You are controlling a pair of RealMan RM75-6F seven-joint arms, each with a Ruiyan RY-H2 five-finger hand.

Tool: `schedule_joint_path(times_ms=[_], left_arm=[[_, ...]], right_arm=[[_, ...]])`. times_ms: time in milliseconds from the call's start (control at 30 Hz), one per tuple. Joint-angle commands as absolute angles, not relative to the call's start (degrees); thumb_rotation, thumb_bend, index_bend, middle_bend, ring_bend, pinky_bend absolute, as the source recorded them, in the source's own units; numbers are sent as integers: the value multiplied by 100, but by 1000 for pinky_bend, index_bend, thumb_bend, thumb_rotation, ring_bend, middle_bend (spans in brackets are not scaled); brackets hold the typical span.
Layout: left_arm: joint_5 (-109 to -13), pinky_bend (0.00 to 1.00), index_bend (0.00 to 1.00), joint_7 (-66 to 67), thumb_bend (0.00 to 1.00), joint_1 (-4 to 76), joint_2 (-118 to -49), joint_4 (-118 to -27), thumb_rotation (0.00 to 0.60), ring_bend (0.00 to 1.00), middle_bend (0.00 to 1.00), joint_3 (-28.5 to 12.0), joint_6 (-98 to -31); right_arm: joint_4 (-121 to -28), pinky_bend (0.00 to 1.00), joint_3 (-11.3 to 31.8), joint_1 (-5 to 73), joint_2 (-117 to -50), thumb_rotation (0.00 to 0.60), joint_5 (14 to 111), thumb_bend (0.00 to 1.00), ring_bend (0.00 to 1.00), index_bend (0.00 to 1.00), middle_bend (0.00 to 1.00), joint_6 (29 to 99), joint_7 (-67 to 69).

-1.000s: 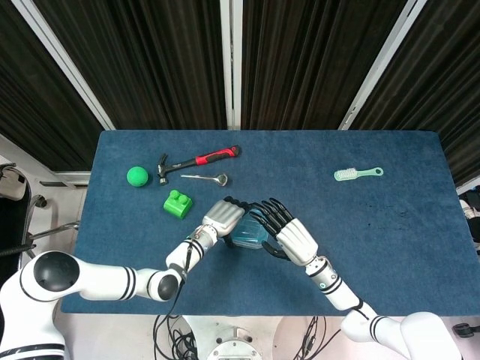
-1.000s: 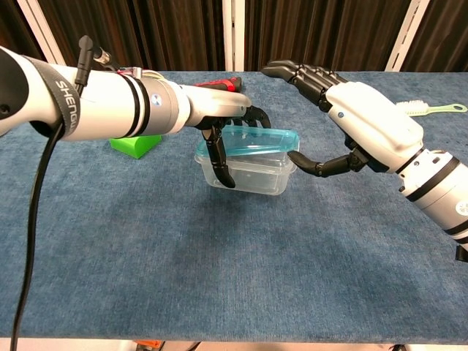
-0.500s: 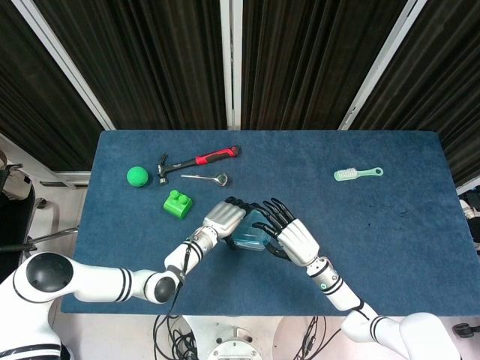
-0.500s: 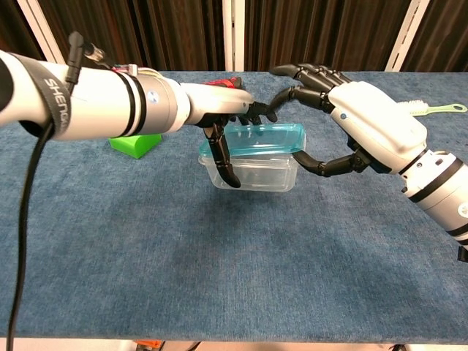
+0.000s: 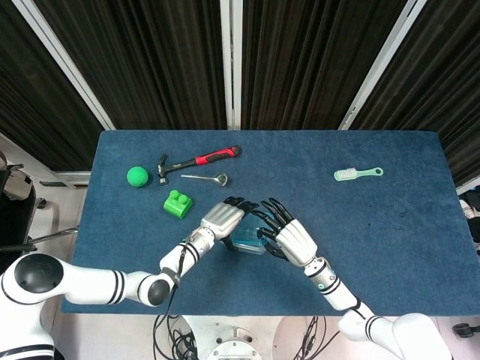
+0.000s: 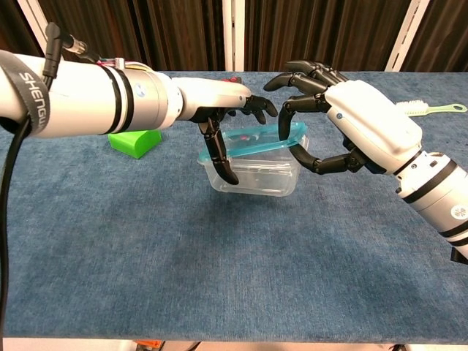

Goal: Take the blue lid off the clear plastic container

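Note:
The clear plastic container (image 6: 252, 175) stands at the table's middle, and my left hand (image 6: 219, 102) is open around its left side, thumb down its front wall and fingers over the far side. The blue lid (image 6: 262, 140) lies tilted on it, right end higher. My right hand (image 6: 358, 121) pinches that right end, its fingers (image 6: 296, 108) curled over the rim and thumb below. In the head view the left hand (image 5: 222, 217) and right hand (image 5: 289, 238) meet over the container (image 5: 247, 243), hiding most of it.
At the back left lie a red-handled hammer (image 5: 199, 160), a metal spoon (image 5: 206, 178), a green ball (image 5: 137, 176) and a green block (image 5: 178, 203), the block also left of the container (image 6: 135, 141). A green brush (image 5: 358, 174) sits far right.
My right hand's fingers have curled down onto the lid's right edge and its thumb has closed in beneath. The lid now tilts with its right end raised. The left hand stays open.

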State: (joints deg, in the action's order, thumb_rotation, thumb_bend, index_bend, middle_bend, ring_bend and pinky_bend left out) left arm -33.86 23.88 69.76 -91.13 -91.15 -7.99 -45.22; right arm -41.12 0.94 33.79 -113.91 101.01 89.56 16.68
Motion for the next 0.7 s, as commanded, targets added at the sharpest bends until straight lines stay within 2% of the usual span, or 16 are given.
schedule_joint_path(times_ms=[33,167,333,500,700], left_arm=[[-3397,52,0,2370,0,6951,-9105,-9138,600,0,39,-798,-4552],[-3434,14,0,2382,0,6887,-9043,-9240,600,0,10,-773,-4671],[-3599,2,0,2490,0,6724,-8945,-9434,600,0,0,-672,-5045],[-3851,0,0,2767,0,6467,-8800,-9715,600,0,0,-454,-5611],[-4141,0,0,2599,0,6125,-8549,-9975,600,0,0,-348,-5747]], right_arm=[[-4052,0,89,3374,-11417,600,10090,561,0,742,210,8977,1687],[-3967,0,124,3366,-11450,600,10058,562,0,801,222,9067,1717],[-3812,0,217,3389,-11566,600,10010,562,0,933,238,9223,1804],[-3690,0,374,3435,-11660,600,9942,580,0,962,244,9454,1837],[-3545,0,516,3517,-11744,600,9903,587,0,976,250,9710,1824]])
